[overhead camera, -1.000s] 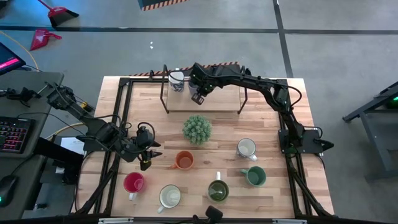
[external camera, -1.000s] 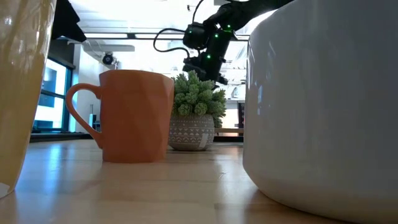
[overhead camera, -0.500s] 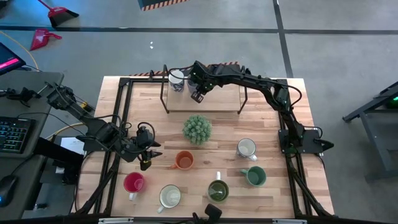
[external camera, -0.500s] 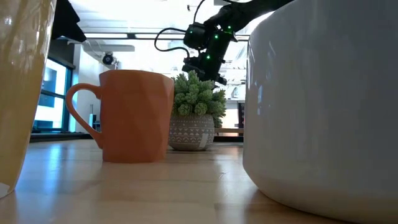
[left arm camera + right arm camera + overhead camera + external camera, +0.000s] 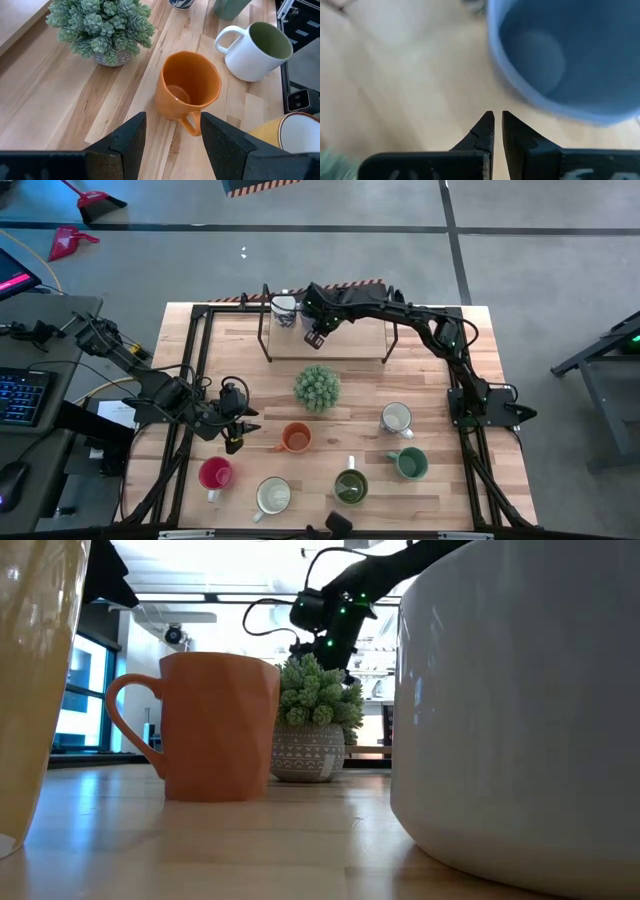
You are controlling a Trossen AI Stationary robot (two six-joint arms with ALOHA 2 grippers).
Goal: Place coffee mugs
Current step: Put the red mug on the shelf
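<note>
On the wooden desk (image 5: 440, 480), six coffee mugs stand upright and open-mouthed in the lower half of the high view. The red mug (image 5: 216, 474) sits at lower left, the cream mug (image 5: 273, 496) beside it, then a white mug with a green inside (image 5: 350, 486) at bottom centre and a green mug (image 5: 410, 464) to its right. The orange mug (image 5: 296, 438) stands above them, and a white mug (image 5: 397, 418) right of centre. All look empty; the green-lined one's inside is too dark to judge.

A spiky green plant (image 5: 317, 388) in a patterned pot fills the desk's centre. At the upper edge a raised shelf (image 5: 350, 340) carries a white mug with dark markings (image 5: 284, 308) at its left end.

The right gripper (image 5: 315, 338) hovers over the shelf just right of that mug, fingers together and holding nothing. Its wrist view shows a pale blue mug (image 5: 565, 55), empty, cut off by the frame's upper right edge; in the high view that mug is hidden under the arm.

The left gripper (image 5: 240, 435) waits at left of centre, just left of the orange mug, fingers apart and empty. Its wrist view looks down into the orange mug, bare inside.

In the low view, the cream mug at the left edge and a big white mug on the right are cropped.
</note>
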